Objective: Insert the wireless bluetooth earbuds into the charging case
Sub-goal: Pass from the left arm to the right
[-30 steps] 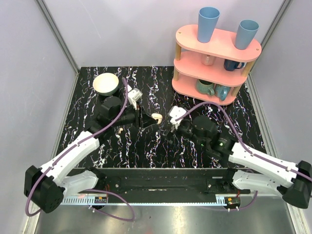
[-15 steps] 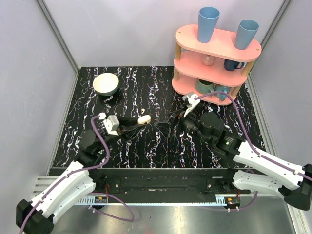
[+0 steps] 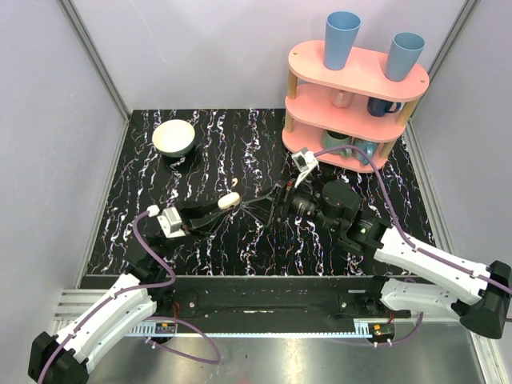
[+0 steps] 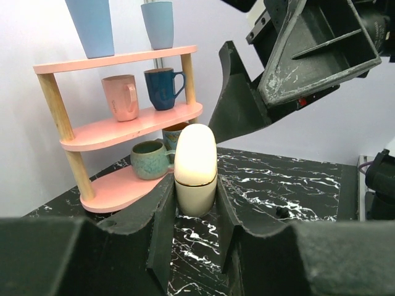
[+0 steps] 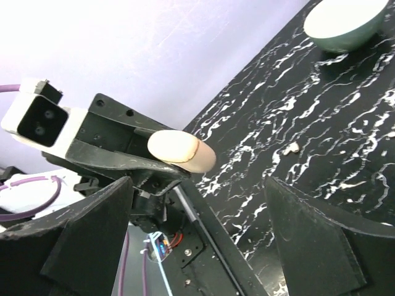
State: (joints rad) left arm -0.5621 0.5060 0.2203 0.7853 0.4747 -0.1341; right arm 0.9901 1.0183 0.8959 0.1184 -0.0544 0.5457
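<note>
**Two claws meet left of the shelf, case held in one**

Start with the black marbled table (image 3: 240,152). The pink shelf (image 3: 356,96) stands at its back right corner and serves as your landmark. Two blue cups (image 3: 342,38) sit on the shelf's top tier, and mugs (image 4: 120,97) sit on the tiers below.

Both arms reach in to the left of the shelf, in front of its lowest tier. Your right claw (image 3: 276,206) is the nearer one to the shelf. Its jaws are spread wide and have nothing between them. Your left claw (image 3: 224,205) faces it from further left, well apart from the shelf. Its jaws are closed in snugly on the case.

The cream bowl (image 3: 174,138) sits well left of the shelf, near the table's back edge.

The case (image 4: 195,166) is clamped by its lower half between the left fingers (image 4: 162,228), lifted off the table. Its rounded end points toward the shelf and toward the open right claw. The two halves are shut together, with the seam showing.

In the right wrist view, one tiny pale piece, apparently an earbud (image 5: 293,147), lies loose on the table. It is on the far side of the case from the shelf. You cannot make out the second earbud in any view.
</note>
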